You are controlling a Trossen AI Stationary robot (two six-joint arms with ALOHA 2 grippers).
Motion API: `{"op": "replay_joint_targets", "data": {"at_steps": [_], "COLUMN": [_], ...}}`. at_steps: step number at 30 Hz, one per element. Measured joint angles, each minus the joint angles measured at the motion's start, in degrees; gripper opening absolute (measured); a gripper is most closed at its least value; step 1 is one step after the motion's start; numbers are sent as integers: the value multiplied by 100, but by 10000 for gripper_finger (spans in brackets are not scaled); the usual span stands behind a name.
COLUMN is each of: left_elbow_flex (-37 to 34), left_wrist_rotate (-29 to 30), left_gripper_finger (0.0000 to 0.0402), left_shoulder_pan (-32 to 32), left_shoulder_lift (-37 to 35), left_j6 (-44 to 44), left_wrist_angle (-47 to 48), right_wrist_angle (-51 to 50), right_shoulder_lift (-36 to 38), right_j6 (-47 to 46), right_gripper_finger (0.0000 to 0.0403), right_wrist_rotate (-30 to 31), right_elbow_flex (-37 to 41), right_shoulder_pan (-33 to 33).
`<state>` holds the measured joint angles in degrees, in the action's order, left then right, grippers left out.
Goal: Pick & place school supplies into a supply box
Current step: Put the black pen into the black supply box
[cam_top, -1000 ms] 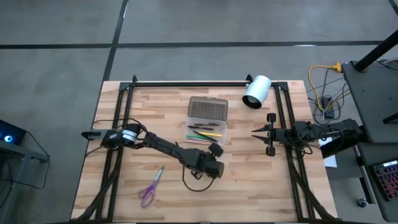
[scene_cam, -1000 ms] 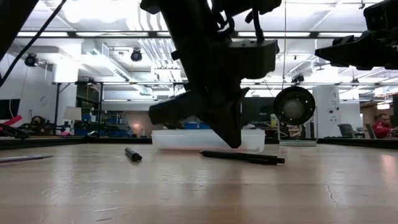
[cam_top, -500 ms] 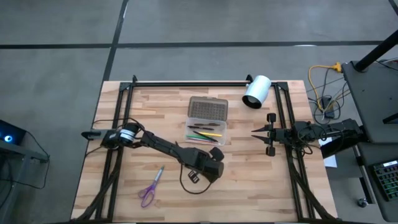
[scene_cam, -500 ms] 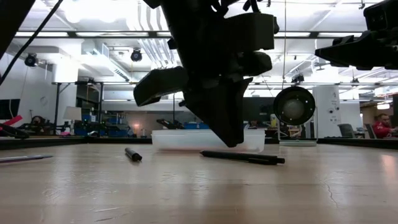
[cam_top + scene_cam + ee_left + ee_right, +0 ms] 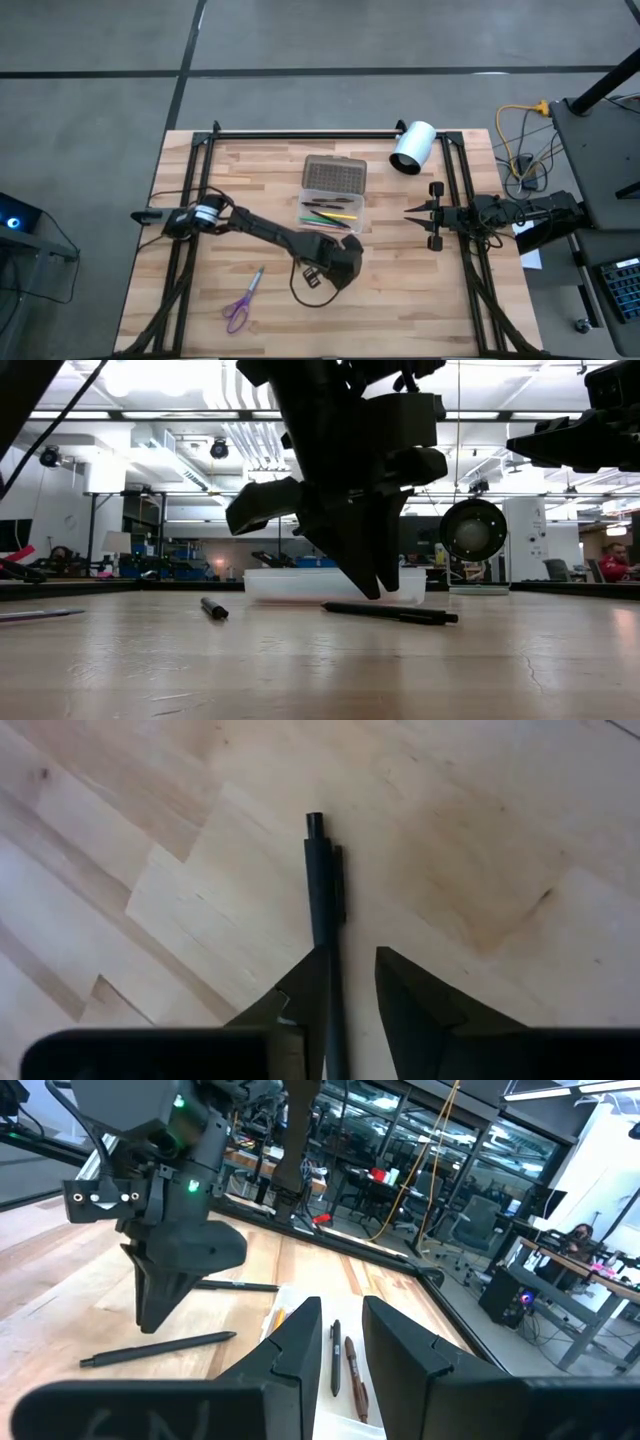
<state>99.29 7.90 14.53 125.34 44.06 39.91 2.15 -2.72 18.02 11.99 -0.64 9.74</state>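
A black pen point(image 5: 322, 885) lies flat on the wooden table, also seen in the low view point(image 5: 392, 612). My left gripper point(image 5: 350, 960) points steeply down just above it point(image 5: 372, 588), open, one finger on either side of the pen's barrel. The supply box point(image 5: 333, 192) stands just beyond, lid laid back, with several pens in its clear tray point(image 5: 330, 213). Purple scissors point(image 5: 240, 300) lie near the front left. My right gripper point(image 5: 410, 212) waits open at the table's right side, level and off the table.
A white cylinder point(image 5: 412, 147) lies at the back right. A short dark marker point(image 5: 214, 607) lies on the table left of the pen. A black rail frame point(image 5: 300, 133) borders the table's far and side edges. Bare wood lies in front of the left gripper.
My left gripper has opened from shut and rolled about its wrist while staying over the black pen. The pen has not moved.
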Motion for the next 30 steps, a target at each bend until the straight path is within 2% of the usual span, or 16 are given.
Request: {"op": "replay_joint_targets", "data": {"at_steps": [6, 13, 30], "left_elbow_flex": [0, -26, -702], "left_wrist_rotate": [-103, -653, -1084], "left_gripper_finger": [68, 68, 68], "left_shoulder_pan": [-148, -356, -622], "left_shoulder_lift": [0, 0, -35], "left_j6": [132, 150, -106], "left_wrist_angle": [-7, -32, -700], "right_wrist_angle": [0, 0, 0], "right_shoulder_lift": [0, 0, 0], "right_j6": [0, 0, 0], "right_gripper_finger": [68, 68, 68], "right_wrist_rotate": [-1, 0, -2], "right_elbow_flex": [0, 0, 0], "right_shoulder_pan": [-1, 0, 0]}}
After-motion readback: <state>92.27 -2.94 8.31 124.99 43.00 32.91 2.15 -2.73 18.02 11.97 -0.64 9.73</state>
